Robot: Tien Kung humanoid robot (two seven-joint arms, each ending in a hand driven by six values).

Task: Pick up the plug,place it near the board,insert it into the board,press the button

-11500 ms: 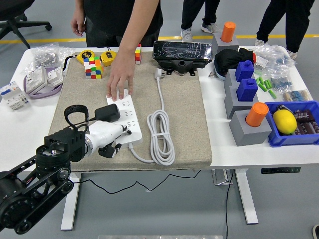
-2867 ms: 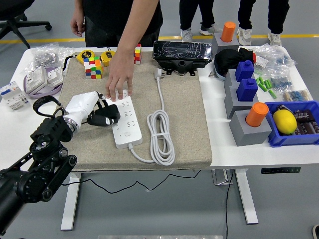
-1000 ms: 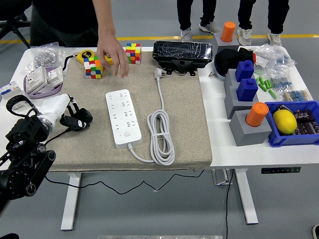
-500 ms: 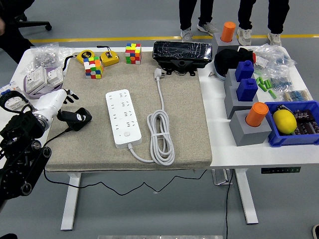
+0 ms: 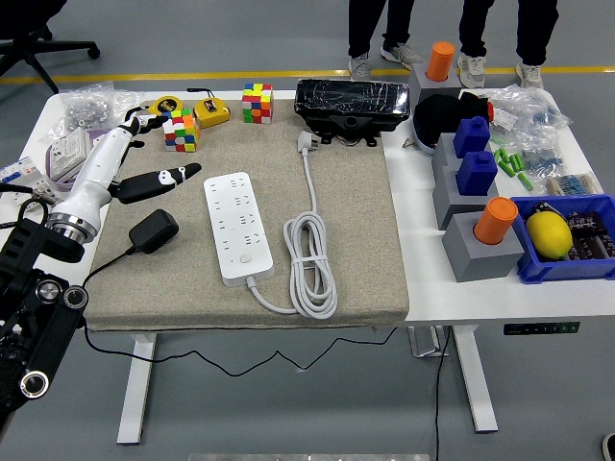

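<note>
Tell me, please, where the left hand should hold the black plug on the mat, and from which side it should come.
Grip the black plug across its boxy body, probably from above. It lies flat on the mat, left of the power strip, and its thin cable leaves from the lower left end, so that end is best avoided. The left hand is open above it, holding nothing.

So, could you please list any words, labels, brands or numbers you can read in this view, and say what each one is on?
None can be read.
power strip: socket markings only, no legible print.
yellow tape measure: label too small to read.
white boxes at the far left: print blurred.
bagged parts at the right: any print too small to read.
</note>
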